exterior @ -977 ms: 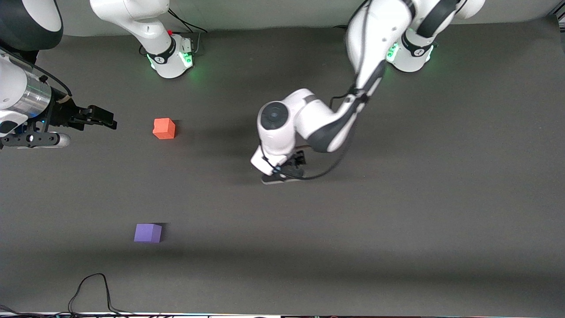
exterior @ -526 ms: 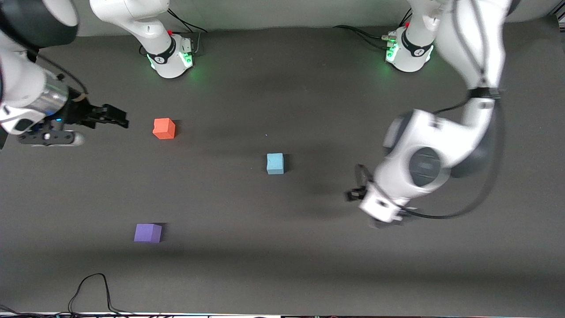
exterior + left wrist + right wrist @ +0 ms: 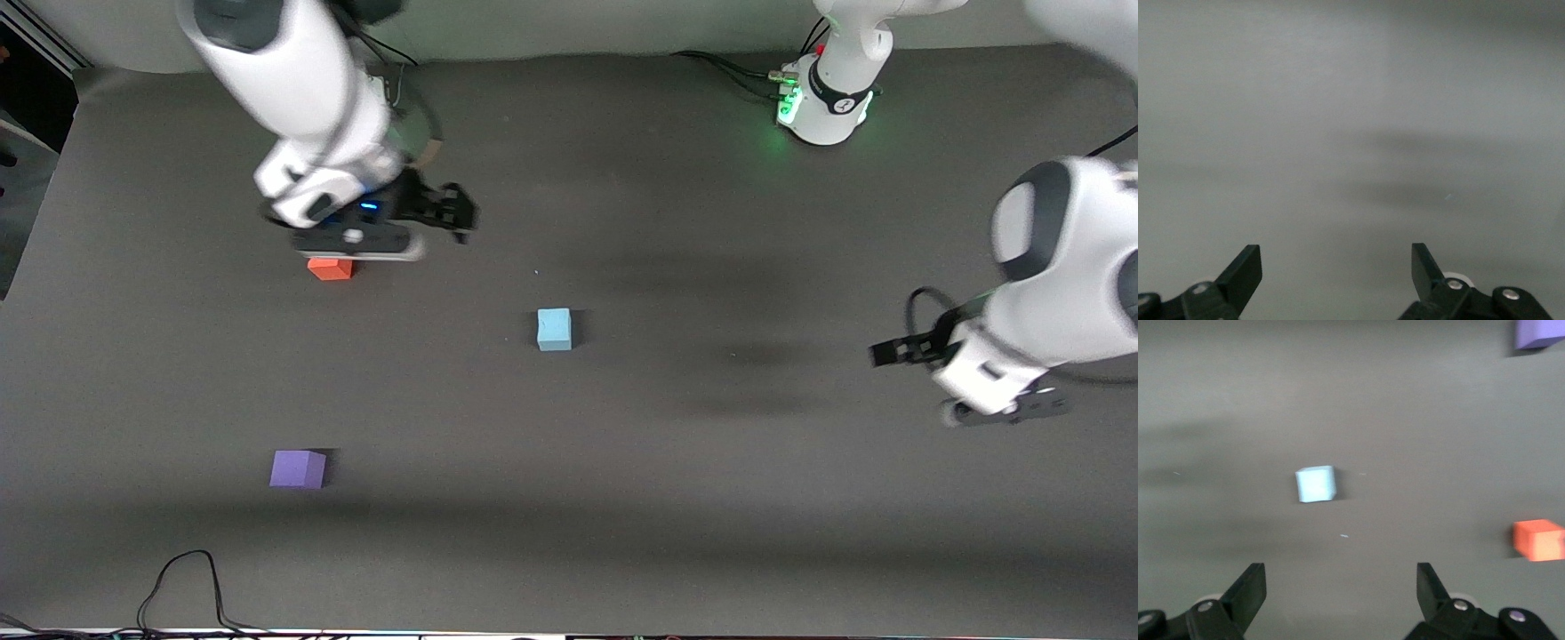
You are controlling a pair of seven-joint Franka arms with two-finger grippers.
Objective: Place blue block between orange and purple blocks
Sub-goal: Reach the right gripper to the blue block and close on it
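Note:
The light blue block [image 3: 554, 329] sits alone near the middle of the table, with no gripper touching it; the right wrist view shows the blue block [image 3: 1316, 484] as well. The orange block [image 3: 330, 268] lies toward the right arm's end, partly hidden under the right hand. The purple block [image 3: 298, 468] lies nearer the front camera, in line with the orange one. My right gripper [image 3: 455, 215] hangs open and empty over the mat beside the orange block. My left gripper [image 3: 889, 352] is open and empty over bare mat at the left arm's end. The right wrist view also takes in the orange block [image 3: 1538, 541] and the purple block [image 3: 1539, 333].
A dark grey mat [image 3: 711, 498] covers the table. A black cable [image 3: 191, 578] loops at the edge nearest the front camera. The left arm's base [image 3: 827, 102] stands along the edge farthest from the front camera.
The left arm swung off the blue block toward its own end of the table, uncovering it. The right arm came in from its end to above the orange block.

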